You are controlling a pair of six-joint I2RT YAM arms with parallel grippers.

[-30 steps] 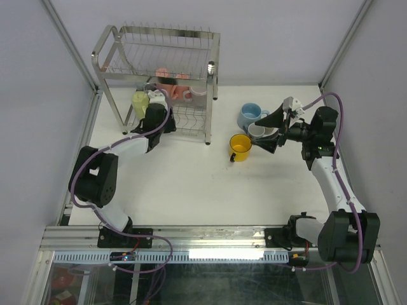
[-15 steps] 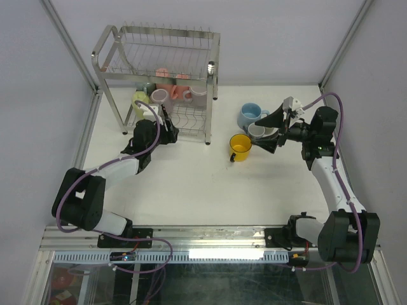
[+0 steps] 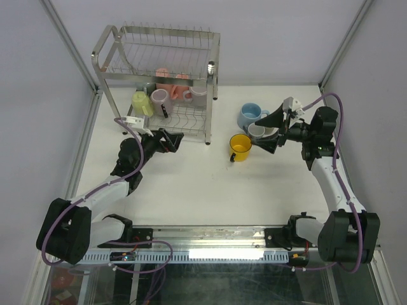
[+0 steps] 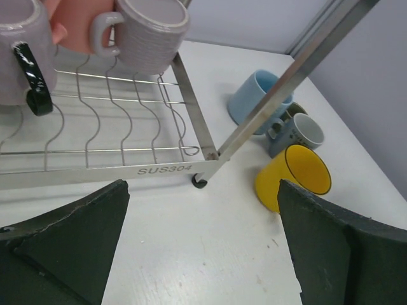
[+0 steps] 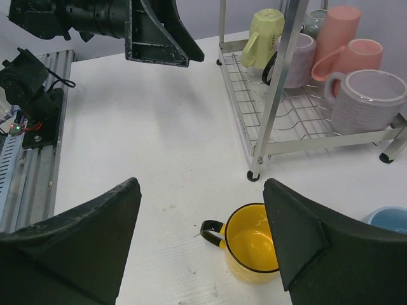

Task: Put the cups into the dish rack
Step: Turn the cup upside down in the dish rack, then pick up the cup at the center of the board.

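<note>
The dish rack [image 3: 212, 67] stands at the far left of the white table [image 3: 191, 184], and its lower shelf carries six mugs crowded together, while the upper shelf holds none that can be seen. From the right wrist view they read, left to right, as a pale green mug [image 5: 264, 32] tilted against a post, a lilac mug [image 5: 294, 54] with a black handle, a grey mug behind it, two salmon pink mugs [image 5: 357, 56] further back, and a ribbed grey mug [image 5: 369, 98] standing upright at the near right corner. The left gripper [image 3: 170, 141] sits well above the table just in front of the rack's front edge, its two fingers spread wide apart with nothing between them (the left wrist view shows only bare table and the rack's stamped front bar there). To the right of the rack, well apart from it, the loose cups cluster together: a light blue mug [image 3: 250, 116] standing upright, a yellow mug [image 3: 240, 147] with a dark rim nearest the arms, a grey mug [image 3: 257, 131] between those two, and an olive mug [image 4: 292, 110] just showing behind the grey one. The right gripper [image 3: 268, 133] hangs over this cluster with its fingers parted and holding nothing; in its own wrist view the yellow mug lies between and below the fingertips, not touched by either.
</note>
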